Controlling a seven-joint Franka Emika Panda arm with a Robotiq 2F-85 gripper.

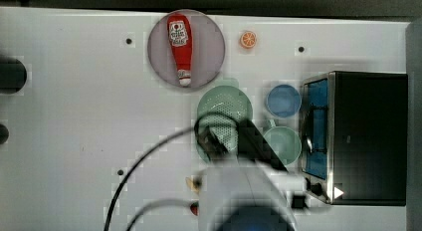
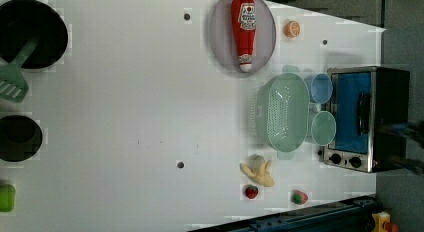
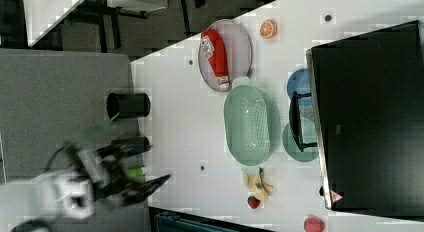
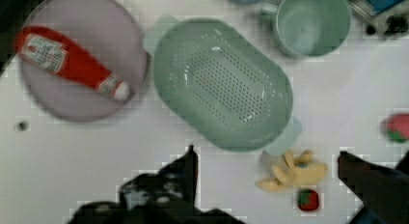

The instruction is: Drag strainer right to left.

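The strainer point(image 4: 222, 84) is a large pale-green oval colander dotted with holes, with a tab handle at each end. It rests on the white table point(image 2: 125, 117) between the grey plate and the two cups, also seen as the strainer point(image 2: 282, 112), the strainer point(image 3: 246, 124) and the strainer point(image 1: 224, 109). My gripper point(image 4: 270, 165) hangs well above the table, open, its two dark fingers point(image 4: 189, 163) spread wide with nothing held between them. The strainer lies just beyond the fingertips. In the top view my arm point(image 1: 249, 191) covers the strainer's near end.
A ketchup bottle point(image 2: 243, 29) lies on a grey plate point(image 2: 220, 37) beside the strainer. A blue bowl point(image 2: 319, 88), a green mug point(image 2: 323, 127) and a toaster oven point(image 2: 367, 117) stand on its other side. A banana point(image 2: 258, 172), strawberries and an orange slice point(image 2: 292, 29) lie nearby.
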